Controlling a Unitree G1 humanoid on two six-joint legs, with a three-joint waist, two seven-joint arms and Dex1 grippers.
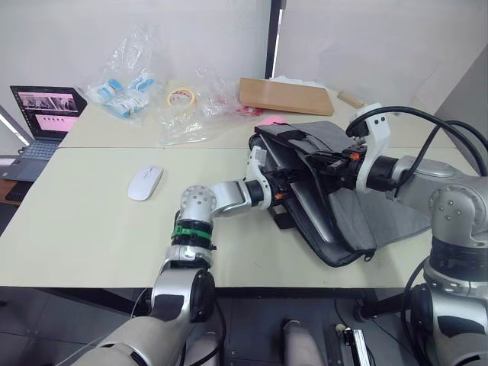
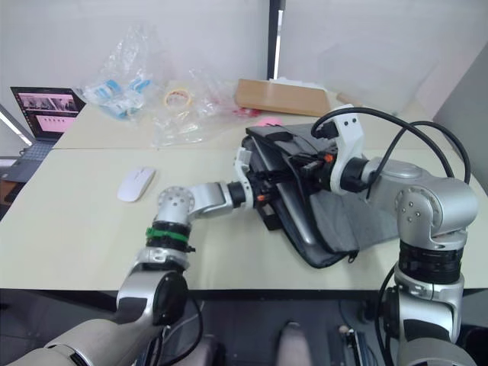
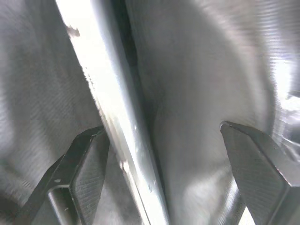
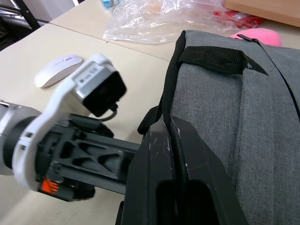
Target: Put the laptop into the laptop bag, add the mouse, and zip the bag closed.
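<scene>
- A small dark laptop point(image 1: 42, 114) with a pink-lit screen is seen off the table's far left corner.
- The mouse point(image 1: 145, 183) is found on the left half of the table point(image 1: 76, 229), well apart from the bag; in the right wrist view it point(image 4: 58, 70) appears beyond the left arm's wrist camera.
- Clear plastic bags point(image 1: 141, 91) and a roll of tape point(image 1: 181, 97) are spread along the far edge.
- The left gripper point(image 1: 280, 194) is reached into the open mouth of the laptop bag point(image 1: 358, 217). Its fingers point(image 3: 84, 173) are shown spread wide in the left wrist view, with the bright edge of the laptop point(image 3: 122, 136) between them and grey fabric on both sides.
- From the head views, the laptop point(image 1: 309, 210) is seen partly inside the bag, on the right half of the table near the front edge.
- A wooden board point(image 1: 286, 95) is lying at the far edge.
- The right gripper point(image 4: 171, 136) is closed on the bag's black-edged upper flap, as shown in the right wrist view.
</scene>
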